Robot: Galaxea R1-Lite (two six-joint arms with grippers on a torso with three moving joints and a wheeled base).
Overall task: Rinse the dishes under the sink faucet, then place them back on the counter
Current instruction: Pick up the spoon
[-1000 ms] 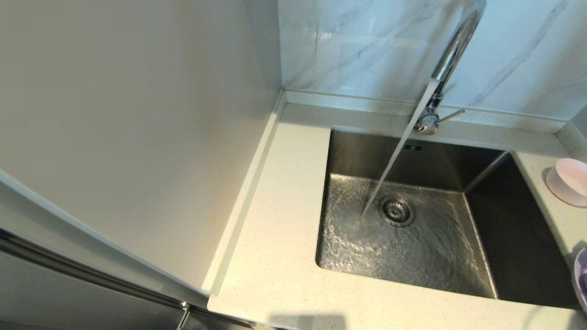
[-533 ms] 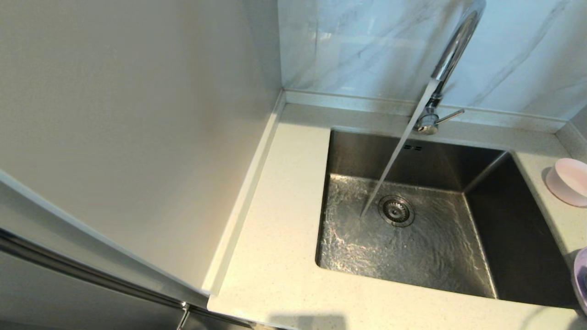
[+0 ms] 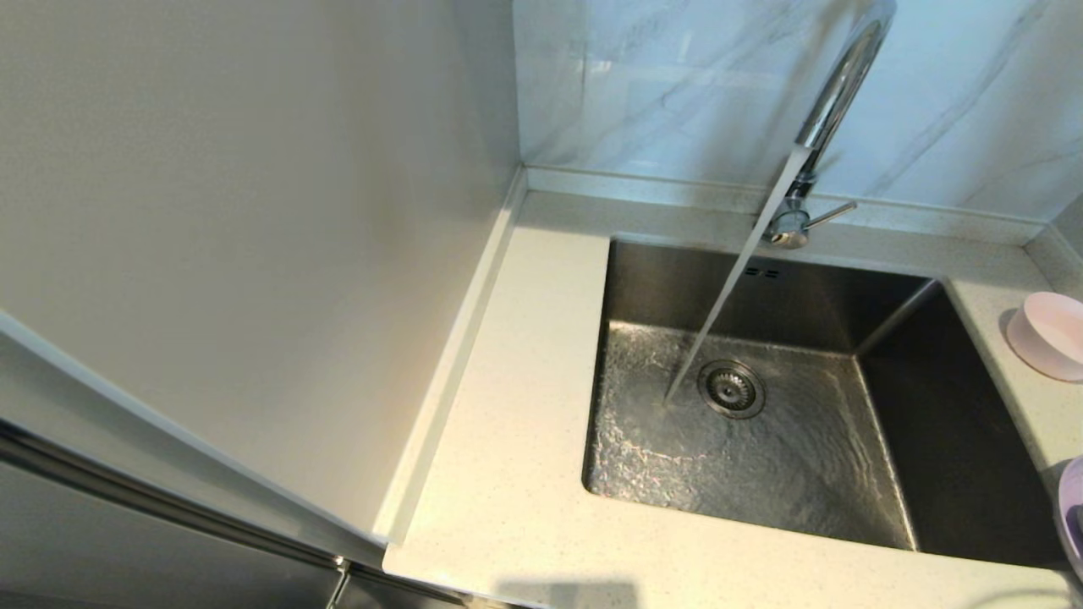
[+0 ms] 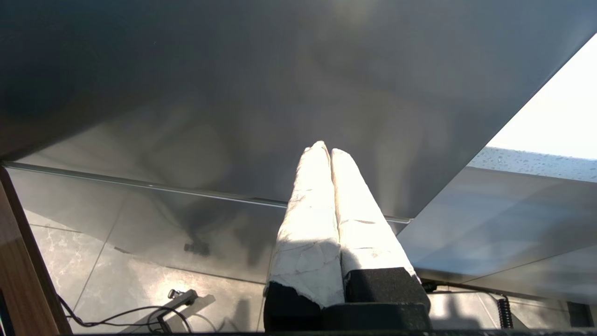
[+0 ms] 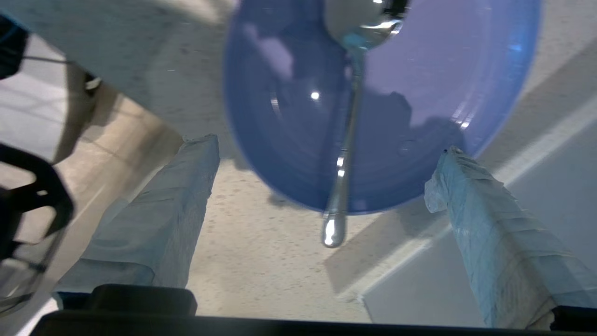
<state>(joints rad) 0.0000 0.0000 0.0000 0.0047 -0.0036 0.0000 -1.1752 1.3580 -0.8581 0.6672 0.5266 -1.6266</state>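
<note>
My right tool [image 5: 322,172] hangs over the speckled desk [image 5: 252,252] with its two wrapped fingers [image 5: 158,219] spread wide and nothing between them. Ahead of the fingertips lies the lavender plate [image 5: 419,93], sitting near the desk's edge. A shiny metal spoon [image 5: 347,140] rests in it, bowl end up in the plate and handle running across the rim, its tip poking out over the bare desk. Neither finger touches plate or spoon
</note>
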